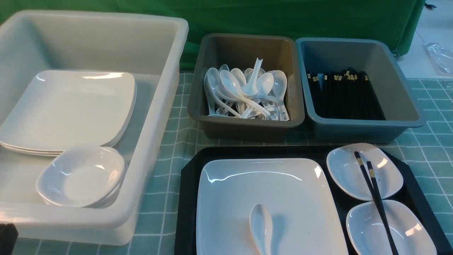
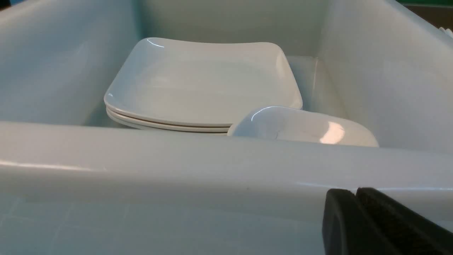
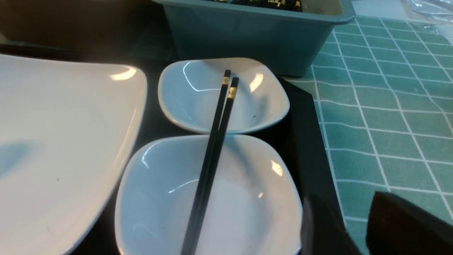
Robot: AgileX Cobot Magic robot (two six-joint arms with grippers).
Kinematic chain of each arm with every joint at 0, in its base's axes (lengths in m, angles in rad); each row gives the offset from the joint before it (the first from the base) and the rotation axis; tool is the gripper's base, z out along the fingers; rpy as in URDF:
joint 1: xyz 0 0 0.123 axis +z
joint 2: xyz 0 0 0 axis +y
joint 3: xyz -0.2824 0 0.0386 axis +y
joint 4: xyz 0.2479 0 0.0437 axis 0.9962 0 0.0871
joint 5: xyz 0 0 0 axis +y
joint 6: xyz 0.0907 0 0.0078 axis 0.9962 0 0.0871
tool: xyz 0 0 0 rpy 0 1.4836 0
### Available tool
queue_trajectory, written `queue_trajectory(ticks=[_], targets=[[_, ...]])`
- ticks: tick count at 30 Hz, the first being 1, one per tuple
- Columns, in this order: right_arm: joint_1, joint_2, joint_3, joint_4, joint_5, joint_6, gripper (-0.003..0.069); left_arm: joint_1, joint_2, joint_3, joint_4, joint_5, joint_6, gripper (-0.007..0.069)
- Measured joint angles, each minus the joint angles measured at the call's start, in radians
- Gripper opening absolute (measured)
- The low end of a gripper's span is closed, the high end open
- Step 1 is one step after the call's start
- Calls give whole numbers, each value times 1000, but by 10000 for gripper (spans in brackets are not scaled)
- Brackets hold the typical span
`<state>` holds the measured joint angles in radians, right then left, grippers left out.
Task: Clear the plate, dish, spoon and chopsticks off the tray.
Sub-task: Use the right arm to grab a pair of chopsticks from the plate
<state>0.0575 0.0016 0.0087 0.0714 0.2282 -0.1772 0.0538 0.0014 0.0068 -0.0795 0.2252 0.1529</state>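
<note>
**Tray fully laden; near dish lies nearest the right jaws**

At far left, a white tub (image 1: 161, 117) holds stacked plates (image 1: 70, 106) and small dishes (image 1: 81, 177). The left jaws are seen pressed together and empty, low outside the tub's near wall and well apart from everything on the tray.

Further right on the bench (image 1: 431, 148), a grey-brown bin (image 1: 247, 129) holds spoons. In front of it lies the tray (image 1: 187, 205), from which nothing is yet cleared.

The plate (image 1: 269, 191) fills the tray's left part. The spoon (image 1: 262, 226) lies on the plate's near half, with its handle running out of view toward the near edge. The plate is judged stiff, glossy, slippery and probably breakable. A hold on its raised rim is advised, once the spoon is lifted by its thick handle.

Right of the plate sit the far dish (image 1: 343, 173) and near dish (image 1: 414, 230). The chopsticks (image 1: 375, 194) are laid across both, gold bands at the far end. They are judged light, thin and apt to roll. Where they bridge the two rims, clearance is offered for a pinch on both sticks together.

Behind stands the blue-grey bin (image 1: 354, 129) of chopsticks.

The right jaws are seen spread and empty above the tray's right rim, just beside the near dish. The chopsticks lie near, to their left.
</note>
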Motion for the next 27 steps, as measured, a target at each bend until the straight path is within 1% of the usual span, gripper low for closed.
queue_trajectory(ticks=[13,16,17,18,19,20,21,22,24,27], targets=[[0,0,0,0,0,0,241,0,0,0,0,0,0,17],[0,0,0,0,0,0,241,0,0,0,-33,-5,0,17],[0,0,0,0,0,0,241,0,0,0,-62,-23,-2,17],[0,0,0,0,0,0,241,0,0,0,-122,-57,-12,17],[0,0,0,0,0,0,241,0,0,0,-122,-64,-16,17],[0,0,0,0,0,0,241,0,0,0,-184,-93,-33,17],[0,0,0,0,0,0,241,0,0,0,-300,-156,-83,17],[0,0,0,0,0,-1,241,0,0,0,-366,-196,-112,17],[0,0,0,0,0,-1,241,0,0,0,-441,-271,-143,17],[0,0,0,-1,0,-1,241,0,0,0,-483,-351,-161,17]])
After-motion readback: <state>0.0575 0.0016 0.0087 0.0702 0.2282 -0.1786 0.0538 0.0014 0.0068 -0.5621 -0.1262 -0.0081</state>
